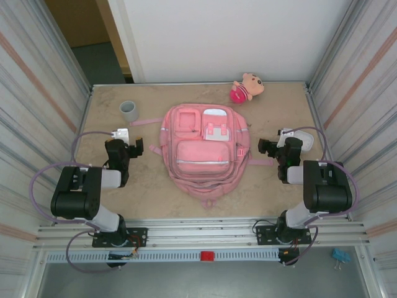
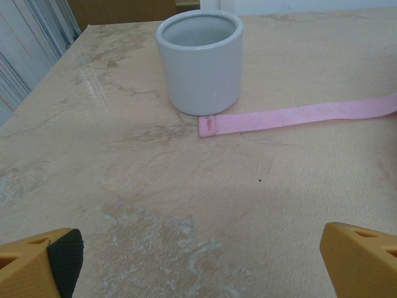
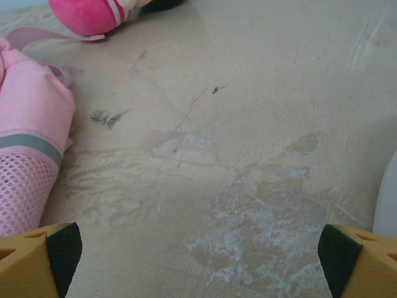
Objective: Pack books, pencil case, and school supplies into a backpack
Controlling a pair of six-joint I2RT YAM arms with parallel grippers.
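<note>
The pink backpack (image 1: 203,149) lies flat, pockets up, in the middle of the surface between the two arms. The left fingers (image 2: 37,264) are spread wide and empty near the left edge, facing a grey cup (image 2: 200,62) with a pink strap (image 2: 298,115) at its base. The right fingers (image 3: 356,261) are likewise spread and empty, beside the backpack's right side.

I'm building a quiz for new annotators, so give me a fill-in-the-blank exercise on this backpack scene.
The grey cup stands ___ on the table.
The backpack lies with its front pockets facing ___.
The plush doll lies beyond the backpack, at the table's ___ edge.
The left gripper and right gripper are both ___.
Missing words: upright; up; far; open.
</note>
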